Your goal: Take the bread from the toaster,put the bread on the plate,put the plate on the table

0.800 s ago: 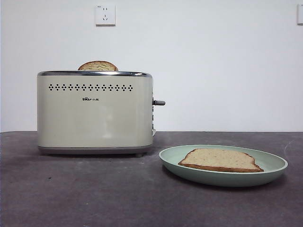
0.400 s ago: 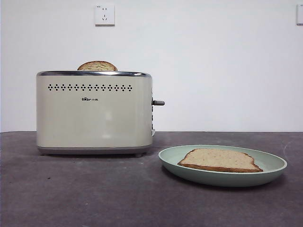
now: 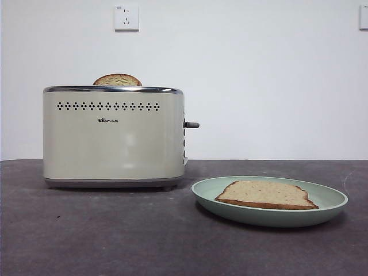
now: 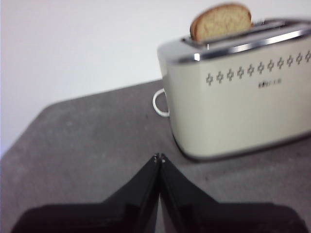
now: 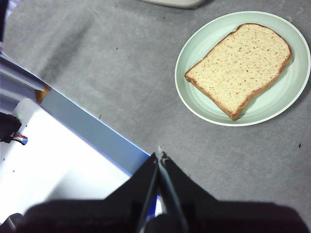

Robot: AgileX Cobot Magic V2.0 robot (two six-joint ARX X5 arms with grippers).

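Observation:
A cream toaster (image 3: 114,138) stands on the table (image 3: 115,236) at the left, with the domed top of a bread slice (image 3: 117,80) poking from its slot. That slice (image 4: 221,22) and the toaster (image 4: 238,92) also show in the left wrist view. A second bread slice (image 3: 265,194) lies flat on the mint-green plate (image 3: 322,211), which rests on the table to the right. My left gripper (image 4: 159,158) is shut and empty, back from the toaster. My right gripper (image 5: 160,155) is shut and empty, high above the table, apart from the plate (image 5: 194,104) and its bread (image 5: 240,65).
A wall socket (image 3: 126,18) sits above the toaster. The toaster's grey lever (image 3: 191,125) sticks out toward the plate. In the right wrist view the table's edge with a blue strip (image 5: 92,131) and white surface lies close to the gripper.
The toaster and plate appear a few pixels further left in the front view; so does the wall socket, and my left gripper has come down.

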